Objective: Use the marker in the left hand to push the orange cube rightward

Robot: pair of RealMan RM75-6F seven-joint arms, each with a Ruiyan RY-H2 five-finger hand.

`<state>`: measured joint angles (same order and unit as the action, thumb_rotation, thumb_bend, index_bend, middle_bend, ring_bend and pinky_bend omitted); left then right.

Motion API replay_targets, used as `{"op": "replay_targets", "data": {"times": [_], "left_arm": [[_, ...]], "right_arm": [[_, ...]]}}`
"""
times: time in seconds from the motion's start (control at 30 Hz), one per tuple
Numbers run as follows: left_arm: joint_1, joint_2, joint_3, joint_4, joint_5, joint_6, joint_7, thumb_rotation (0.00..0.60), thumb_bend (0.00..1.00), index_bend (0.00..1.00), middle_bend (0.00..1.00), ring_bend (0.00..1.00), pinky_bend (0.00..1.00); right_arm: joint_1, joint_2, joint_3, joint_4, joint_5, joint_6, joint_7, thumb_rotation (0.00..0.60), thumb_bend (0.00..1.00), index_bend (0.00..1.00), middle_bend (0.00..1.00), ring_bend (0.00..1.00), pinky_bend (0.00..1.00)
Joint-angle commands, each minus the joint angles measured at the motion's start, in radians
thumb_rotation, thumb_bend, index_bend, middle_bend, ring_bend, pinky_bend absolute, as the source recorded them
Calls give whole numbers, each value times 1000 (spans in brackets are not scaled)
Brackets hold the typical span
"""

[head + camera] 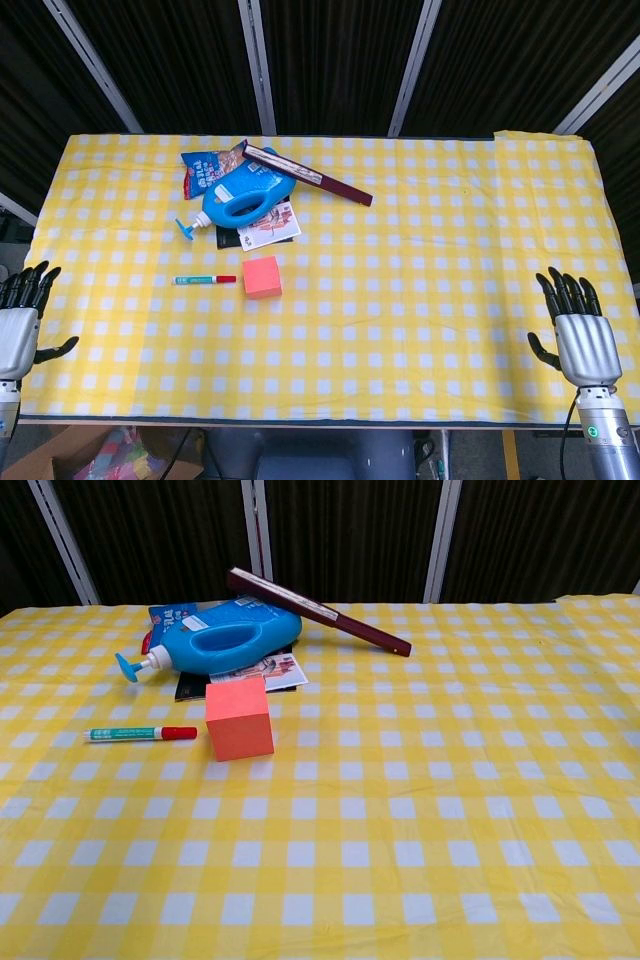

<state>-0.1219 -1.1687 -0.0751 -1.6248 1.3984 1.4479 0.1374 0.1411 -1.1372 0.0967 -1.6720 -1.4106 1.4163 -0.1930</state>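
Note:
An orange cube point(262, 277) point(239, 718) sits on the yellow checked tablecloth, left of centre. Just left of it lies a marker point(205, 280) point(140, 733) with a green-and-white barrel and a red cap pointing toward the cube, a small gap between them. My left hand point(20, 320) hovers at the table's front left corner, fingers spread and holding nothing, far from the marker. Over at the front right edge, my right hand point(580, 335) is also spread and holds nothing. Neither hand shows in the chest view.
Behind the cube lies a blue detergent bottle point(245, 196) point(215, 645) on its side, atop a snack bag point(205, 170) and a printed card point(268, 226). A dark red folded fan point(308, 174) point(320, 612) leans against the bottle.

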Motion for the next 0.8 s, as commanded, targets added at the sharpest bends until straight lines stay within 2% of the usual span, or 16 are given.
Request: {"op": "replay_targets", "data": {"times": [0.03,0.53,0.63,0.8], "left_arm": [[0,1,1,0,1,0,0,600,98,0,0,0,0],[-8,3,-3,-5,-11,-18,5,600,98,2,0,0,27],[-23,-1,-18,-6,-21,-31,9,600,98,49,0,0,30],[-70,-15,-50,-13,-65,-87,61,600,129,223,12,0,86]], "right_arm": [[-1,0,0,0,0,1,0,600,378,0,0,0,0],[0,-1,1,1,1,1,-3,600,379,0,0,0,0],[-2,-1,0,0,0,5,-3,600,378,0,0,0,0],[-2,-1,0,1,-3,6,2,600,379,0,0,0,0]]}}
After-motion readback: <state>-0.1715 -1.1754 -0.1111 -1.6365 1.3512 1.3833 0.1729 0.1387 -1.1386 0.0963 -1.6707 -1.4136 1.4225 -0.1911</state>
